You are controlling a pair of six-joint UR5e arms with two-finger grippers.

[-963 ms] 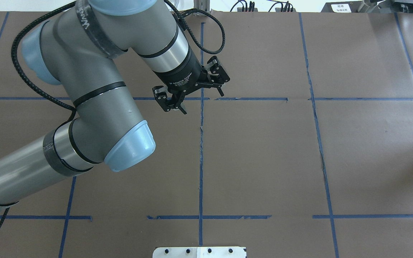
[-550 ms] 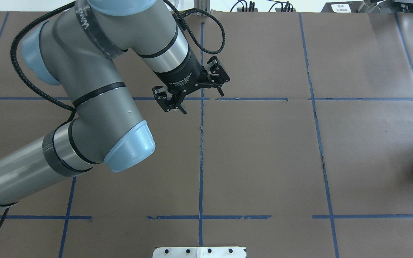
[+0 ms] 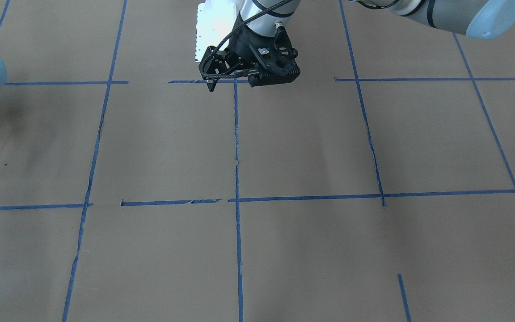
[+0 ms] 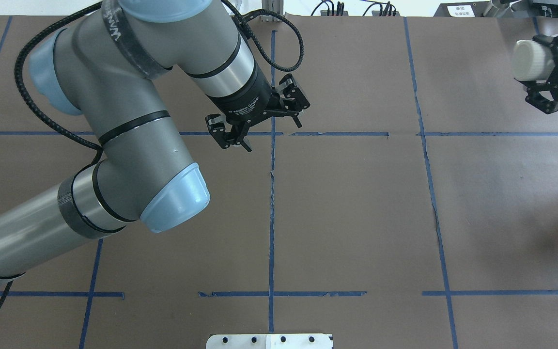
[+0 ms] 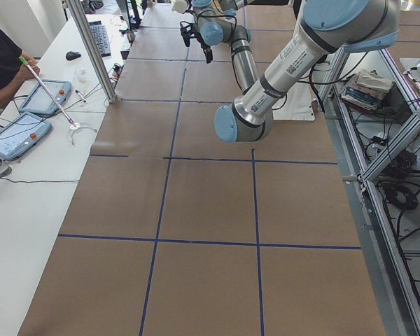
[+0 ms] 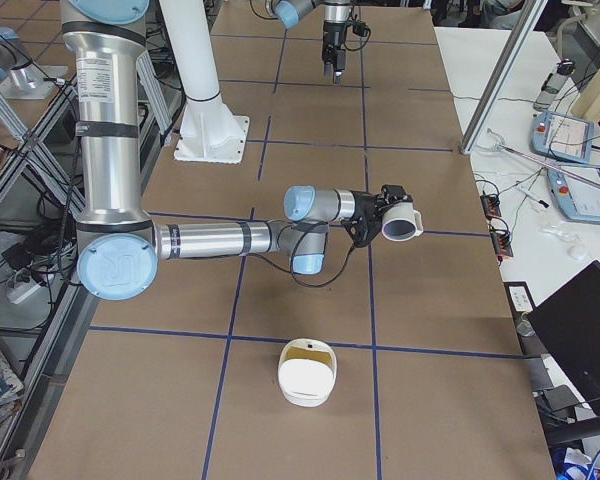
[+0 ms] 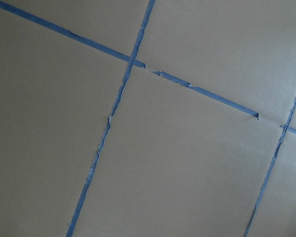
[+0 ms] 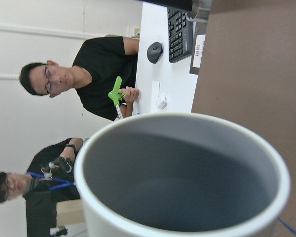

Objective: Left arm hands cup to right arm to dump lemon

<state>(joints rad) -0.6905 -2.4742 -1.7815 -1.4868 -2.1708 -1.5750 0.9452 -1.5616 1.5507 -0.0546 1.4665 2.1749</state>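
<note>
The white cup [image 4: 528, 60] is held on its side in my right gripper [image 4: 548, 68], which is shut on it above the table's far right edge. In the exterior right view the cup [image 6: 402, 225] lies level in the right gripper [image 6: 385, 208]. The right wrist view looks into its grey inside [image 8: 182, 177], where no lemon shows. My left gripper [image 4: 272, 136] is open and empty above the table's middle, also in the front view [image 3: 239, 80]. The left wrist view shows only bare table.
A white container [image 6: 306, 372] with something yellowish at its far rim stands on the table below the cup; I cannot tell if that is the lemon. The brown table [image 4: 356, 213] carries blue tape lines. Operators sit beyond the far edge [image 8: 89, 79].
My right gripper with the cup has come into the overhead view at the upper right edge. The left arm and its open gripper have hardly moved.
</note>
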